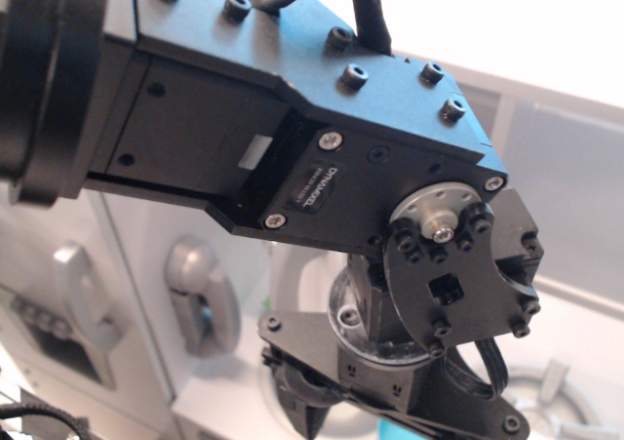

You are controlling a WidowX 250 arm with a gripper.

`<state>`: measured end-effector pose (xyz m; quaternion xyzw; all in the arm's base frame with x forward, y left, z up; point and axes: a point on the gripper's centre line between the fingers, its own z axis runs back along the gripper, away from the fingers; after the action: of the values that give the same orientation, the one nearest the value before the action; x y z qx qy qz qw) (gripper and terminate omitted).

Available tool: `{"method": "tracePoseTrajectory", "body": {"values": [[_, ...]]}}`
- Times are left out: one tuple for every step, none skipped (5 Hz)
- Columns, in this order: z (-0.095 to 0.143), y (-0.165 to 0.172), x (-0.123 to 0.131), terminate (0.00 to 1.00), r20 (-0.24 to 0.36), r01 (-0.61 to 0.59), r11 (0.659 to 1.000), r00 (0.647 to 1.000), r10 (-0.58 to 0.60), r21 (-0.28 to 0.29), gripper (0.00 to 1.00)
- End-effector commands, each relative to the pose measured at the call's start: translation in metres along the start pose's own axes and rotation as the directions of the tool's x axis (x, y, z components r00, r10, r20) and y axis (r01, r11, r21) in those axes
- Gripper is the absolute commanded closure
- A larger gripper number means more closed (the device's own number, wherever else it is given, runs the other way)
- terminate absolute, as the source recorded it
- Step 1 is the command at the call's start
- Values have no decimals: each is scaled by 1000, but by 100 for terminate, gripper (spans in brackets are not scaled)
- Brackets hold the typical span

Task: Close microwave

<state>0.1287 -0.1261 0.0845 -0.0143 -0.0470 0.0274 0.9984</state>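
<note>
My black arm [322, 147] fills most of the view, close to the camera. The gripper [317, 413] hangs at the bottom edge. Only its upper part shows, so I cannot tell whether it is open or shut. At the lower left, behind the arm, a light grey panel with a row of small dark knobs [29, 315] and a dark window [66, 354] looks like the oven front. A silver handle [80, 289] stands beside it. I cannot tell how far the microwave door stands open. The gripper is to the right of the oven and apart from it.
A tall grey door with a short curved silver handle [200, 294] is behind the arm. A round silver stove burner [551, 401] lies at the bottom right. A white wall and a grey cabinet panel [565, 186] are at the right.
</note>
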Motion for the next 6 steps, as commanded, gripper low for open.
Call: {"method": "tracePoseTrajectory", "body": {"values": [[0,0,0,0,0,0,1000,1000,0,0,0],[11,25,7,0,28,12,1000,1000,-12,-5,0],[17,49,14,0,39,44,999,998,-43,-23,0],[21,80,26,0,78,44,998,996,-41,-36,0],[20,99,34,0,65,46,998,997,-44,-35,0],[16,112,36,0,95,52,998,994,-49,-23,0]]}}
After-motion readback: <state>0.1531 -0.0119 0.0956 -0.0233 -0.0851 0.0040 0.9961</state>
